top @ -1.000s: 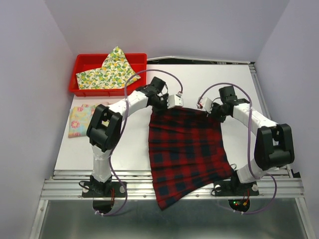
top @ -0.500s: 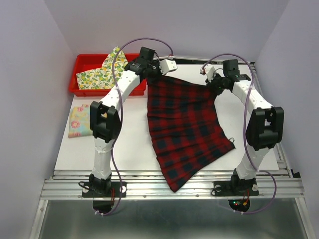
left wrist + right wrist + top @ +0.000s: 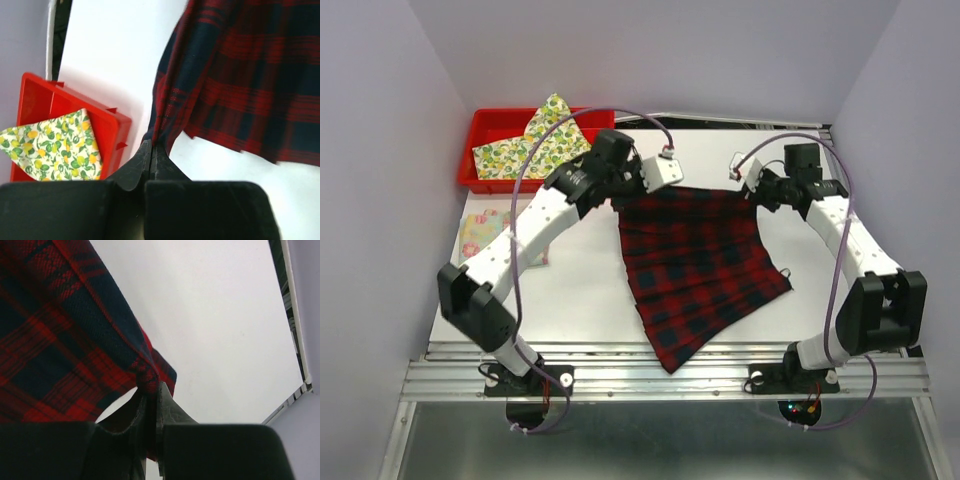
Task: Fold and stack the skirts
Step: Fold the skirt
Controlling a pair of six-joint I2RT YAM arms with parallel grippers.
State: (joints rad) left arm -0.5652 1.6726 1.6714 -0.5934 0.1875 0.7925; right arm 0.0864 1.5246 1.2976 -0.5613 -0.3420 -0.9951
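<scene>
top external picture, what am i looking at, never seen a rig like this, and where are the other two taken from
The top external view looks down on two robot arms, the left arm and the right arm, bolted at the near edge of a table. The other two pictures come from a camera on each wrist, looking along its fingers. The left end effector and right end effector each pinch an upper corner of the plaid skirt; its lower part lies on the table. A lemon-print skirt sits in the red tray, a floral skirt on the table beside it.
</scene>
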